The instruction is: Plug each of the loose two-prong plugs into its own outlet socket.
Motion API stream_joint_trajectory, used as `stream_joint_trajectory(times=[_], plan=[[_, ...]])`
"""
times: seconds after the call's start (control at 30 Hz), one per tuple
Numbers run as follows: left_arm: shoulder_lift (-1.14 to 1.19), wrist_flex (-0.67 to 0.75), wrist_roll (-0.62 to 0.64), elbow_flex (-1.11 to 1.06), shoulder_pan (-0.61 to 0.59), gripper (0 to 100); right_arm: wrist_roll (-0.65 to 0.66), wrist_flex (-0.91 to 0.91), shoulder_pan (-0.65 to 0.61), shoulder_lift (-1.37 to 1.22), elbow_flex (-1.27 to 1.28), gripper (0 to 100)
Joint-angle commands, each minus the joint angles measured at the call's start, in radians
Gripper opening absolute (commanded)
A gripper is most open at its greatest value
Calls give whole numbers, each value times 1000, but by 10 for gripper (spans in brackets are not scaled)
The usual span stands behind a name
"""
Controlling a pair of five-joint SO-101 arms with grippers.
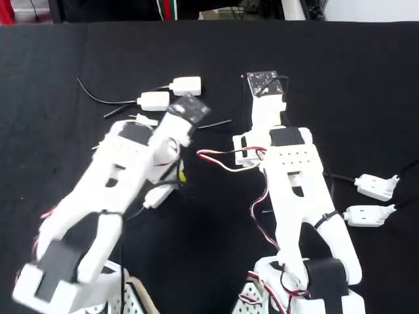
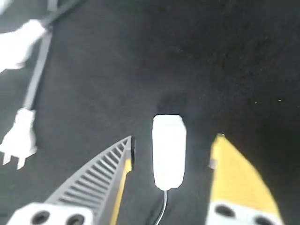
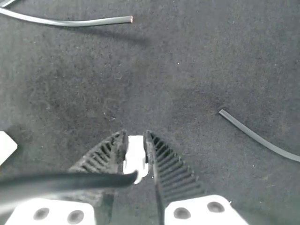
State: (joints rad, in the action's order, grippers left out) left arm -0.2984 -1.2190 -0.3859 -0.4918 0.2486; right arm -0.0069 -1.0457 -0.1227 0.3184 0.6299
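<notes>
L gripper [image 2: 173, 139] hangs spread wide over the black cloth-covered table [image 2: 225, 61]. Its grey ribbed finger [image 2: 103, 173] and yellow finger [image 2: 234, 173] flank a white oblong plastic cord-end block [image 2: 168, 154] w/o touching it. A thin cord leaves the block's near end; can't tell if it is plug or socket. Near it on the cloth lies a white 2-prong plastic plug [image 2: 18, 140], its grey cord [image 2: 35, 79] running off past a blurred white body [image 2: 21, 40] farther out.

R gripper [image 3: 136, 135] is clenched on a small white plastic connector [image 3: 136, 157], black ribbed fingers [image 3: 168, 164] pressed to both sides. A black cable [image 3: 61, 180] leaves the connector. Beyond it, 2 cut cable ends rest on the cloth: a red-tipped black cable end [image 3: 70, 21] and a plain black cable end [image 3: 258, 136].

From above, a nearer white corded block [image 1: 365, 215] and a 2nd white corded block [image 1: 373, 187] lie by the R arm, well apart from both grippers. Farther off, ahead of the L arm, a white rectangular block [image 1: 155, 100] lies just beside a far white rectangular block [image 1: 186, 85], dark cords trailing.
</notes>
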Motion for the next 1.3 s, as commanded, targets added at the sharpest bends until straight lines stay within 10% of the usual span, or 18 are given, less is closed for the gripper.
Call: stream_joint_trajectory(times=[0.0,0.23,0.6,1.27], plan=[[-258,-110,5,51,-65,302,6,-6,11,33,-44,11],[-651,-262,3,-191,-124,209,6,-6,11,33,-44,11],[-715,109,6,-769,259,29,5,-6,11,33,-42,11],[-353,423,40,-628,-114,29,5,-5,-9,33,-33,11]])
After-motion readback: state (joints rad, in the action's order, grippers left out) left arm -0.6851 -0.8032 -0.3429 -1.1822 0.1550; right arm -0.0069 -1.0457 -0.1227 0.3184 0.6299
